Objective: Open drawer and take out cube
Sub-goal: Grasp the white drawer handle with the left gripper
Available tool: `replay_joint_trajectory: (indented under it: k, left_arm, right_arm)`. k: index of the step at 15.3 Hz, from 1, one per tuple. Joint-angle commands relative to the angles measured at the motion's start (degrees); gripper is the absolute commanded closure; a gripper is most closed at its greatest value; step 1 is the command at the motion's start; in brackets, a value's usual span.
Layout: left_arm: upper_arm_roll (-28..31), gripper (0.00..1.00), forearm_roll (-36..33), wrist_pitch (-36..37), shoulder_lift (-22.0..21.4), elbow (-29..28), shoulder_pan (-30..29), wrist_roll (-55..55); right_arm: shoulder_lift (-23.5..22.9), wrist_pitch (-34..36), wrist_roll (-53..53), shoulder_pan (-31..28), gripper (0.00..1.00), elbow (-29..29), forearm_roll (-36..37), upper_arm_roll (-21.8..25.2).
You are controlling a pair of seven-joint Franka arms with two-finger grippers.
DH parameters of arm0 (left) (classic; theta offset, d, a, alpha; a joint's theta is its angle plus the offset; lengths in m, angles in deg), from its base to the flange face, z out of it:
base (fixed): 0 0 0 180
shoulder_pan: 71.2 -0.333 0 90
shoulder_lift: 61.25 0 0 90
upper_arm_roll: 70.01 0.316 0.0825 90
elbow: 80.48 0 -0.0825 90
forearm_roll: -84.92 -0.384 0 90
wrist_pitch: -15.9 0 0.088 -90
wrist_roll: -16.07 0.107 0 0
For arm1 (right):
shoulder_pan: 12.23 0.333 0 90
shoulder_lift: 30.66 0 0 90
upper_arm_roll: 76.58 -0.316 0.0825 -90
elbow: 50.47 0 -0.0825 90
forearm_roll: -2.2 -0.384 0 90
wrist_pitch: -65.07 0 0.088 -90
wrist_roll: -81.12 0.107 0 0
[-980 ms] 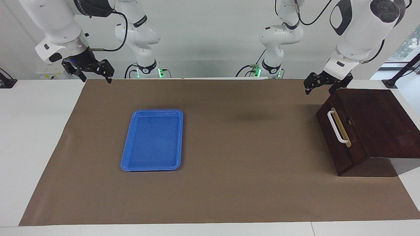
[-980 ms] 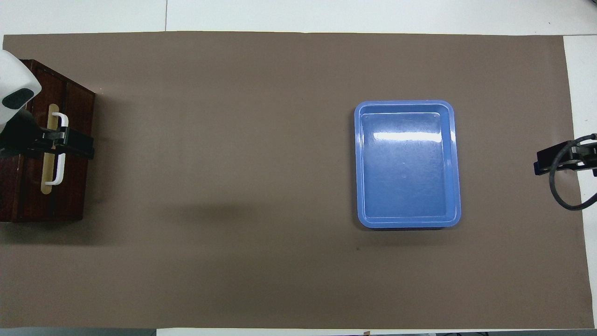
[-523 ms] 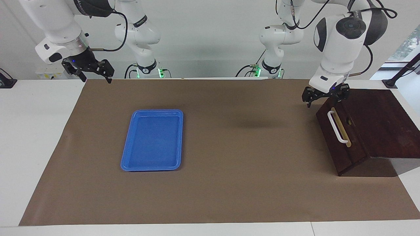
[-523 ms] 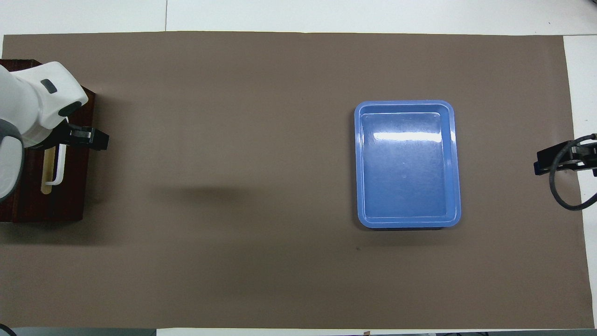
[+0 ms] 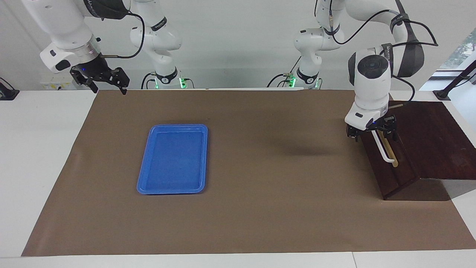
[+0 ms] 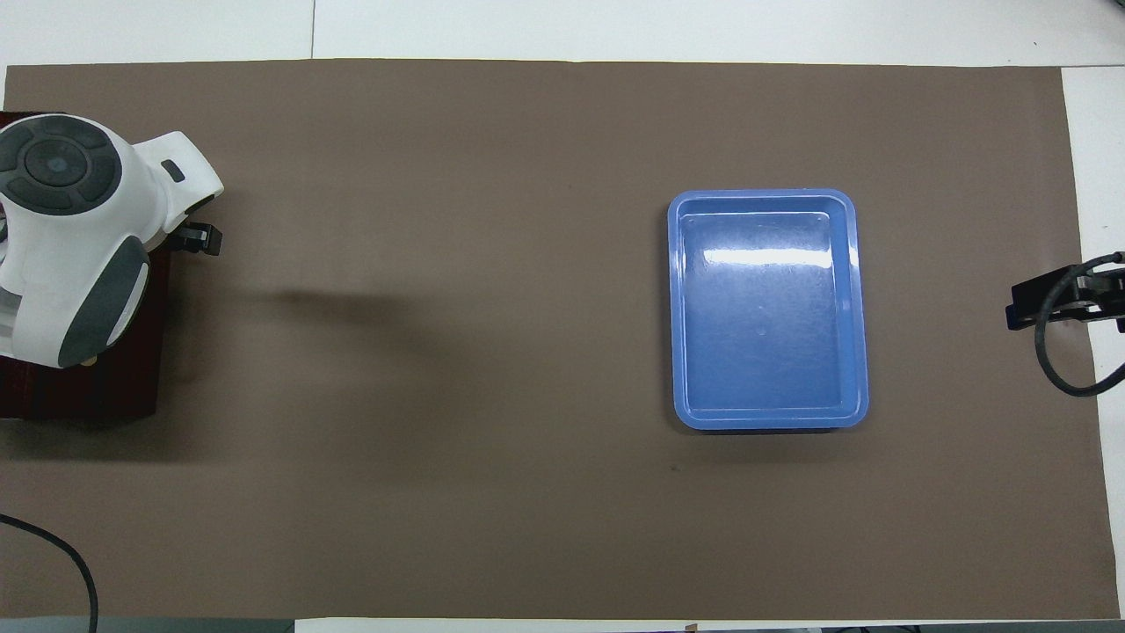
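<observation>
The table (image 5: pixel 44 156) is white and nearly all of it lies under a sheet of brown paper (image 5: pixel 260 208); a plain pale wall closes the room along the top of the facing view. At the right of that view sits the dark wooden drawer (image 5: pixel 390 167) in its matching box (image 5: pixel 435 141), shut, its front turned toward the middle of the table. The cube cannot be seen anywhere; I judge it is inside. A blue plastic tray (image 5: pixel 173 159) lies left of centre, well apart from the drawer.

What the next move turns on is the white bar handle (image 5: pixel 385 152). Its long axis runs across the drawer front, from upper left to lower right in the facing view. The left end effector (image 5: pixel 372 132) has its fingers spread wide and holds nothing. It sits at the upper end of that bar, so the bar stretches away below it toward the bottom of the frame. I cannot tell whether it touches. In the overhead view the left arm's wrist covers the handle.

The right end effector (image 5: pixel 108 83), also wide and holding nothing, waits at the upper left of the frame above the paper's edge, far from the drawer.
</observation>
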Motion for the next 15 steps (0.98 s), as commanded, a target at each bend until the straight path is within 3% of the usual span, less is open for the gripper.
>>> replay_joint_trajectory:
  k: [1, 15]
  left_arm:
    - [0.16, 0.0, -3.32, -4.03, -1.09, -3.85, -1.36, -0.89]
    - [-0.28, 0.0, -3.07, -6.15, -0.91, -8.94, -2.34, -1.68]
  right_arm:
    - [0.85, 0.47, -1.08, -1.06, 0.0, -0.64, 0.34, -0.79]
    - [0.85, 0.47, -1.08, -1.06, 0.0, -0.64, 0.34, -0.79]
